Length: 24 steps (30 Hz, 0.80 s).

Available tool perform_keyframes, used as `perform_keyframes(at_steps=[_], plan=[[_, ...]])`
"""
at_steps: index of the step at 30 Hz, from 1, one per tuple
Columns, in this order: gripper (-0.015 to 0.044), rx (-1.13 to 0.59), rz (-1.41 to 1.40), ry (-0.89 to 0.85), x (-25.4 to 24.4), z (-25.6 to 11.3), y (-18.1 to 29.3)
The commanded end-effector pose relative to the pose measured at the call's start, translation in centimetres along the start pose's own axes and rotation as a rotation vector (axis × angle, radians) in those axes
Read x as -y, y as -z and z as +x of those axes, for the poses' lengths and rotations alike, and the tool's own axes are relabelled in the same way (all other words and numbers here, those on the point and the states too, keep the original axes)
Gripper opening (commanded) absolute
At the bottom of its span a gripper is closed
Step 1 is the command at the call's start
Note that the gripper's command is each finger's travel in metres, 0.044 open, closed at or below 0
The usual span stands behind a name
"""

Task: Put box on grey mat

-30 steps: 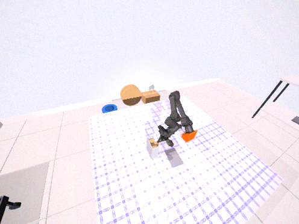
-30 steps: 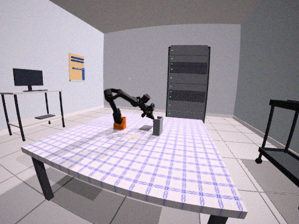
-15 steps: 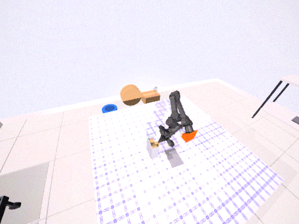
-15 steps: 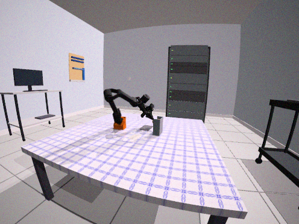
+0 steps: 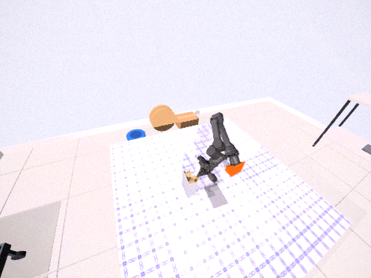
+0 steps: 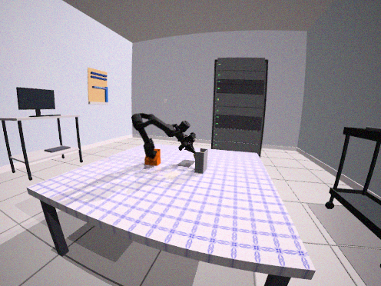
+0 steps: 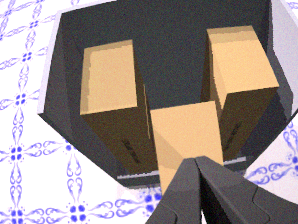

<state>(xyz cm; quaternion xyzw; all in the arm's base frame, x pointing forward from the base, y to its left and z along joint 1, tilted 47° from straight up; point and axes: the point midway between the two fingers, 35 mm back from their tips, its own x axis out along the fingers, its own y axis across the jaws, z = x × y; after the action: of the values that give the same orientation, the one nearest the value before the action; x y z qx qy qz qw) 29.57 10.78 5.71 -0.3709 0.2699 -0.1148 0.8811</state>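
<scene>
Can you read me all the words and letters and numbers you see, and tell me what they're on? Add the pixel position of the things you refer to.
None can be read for sure.
Dark marks on the left box (image 7: 131, 151) in the bin (image 7: 170, 55): too small and blurred to read.
Dark marks on the right box (image 7: 232, 137): the same.
The middle box (image 7: 186, 127): no writing shows on its top.
The grey mat (image 5: 216, 196) (image 6: 186, 164): no writing shows.
</scene>
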Motion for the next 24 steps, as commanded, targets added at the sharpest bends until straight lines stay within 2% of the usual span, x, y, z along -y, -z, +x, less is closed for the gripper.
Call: perform_keyframes(at_steps=[1,24], plan=[[0.0,-0.011,-0.004,0.007,0.17,0.13,0.55],[0.0,-0.012,-0.004,0.007,0.15,-0.71,-0.32]])
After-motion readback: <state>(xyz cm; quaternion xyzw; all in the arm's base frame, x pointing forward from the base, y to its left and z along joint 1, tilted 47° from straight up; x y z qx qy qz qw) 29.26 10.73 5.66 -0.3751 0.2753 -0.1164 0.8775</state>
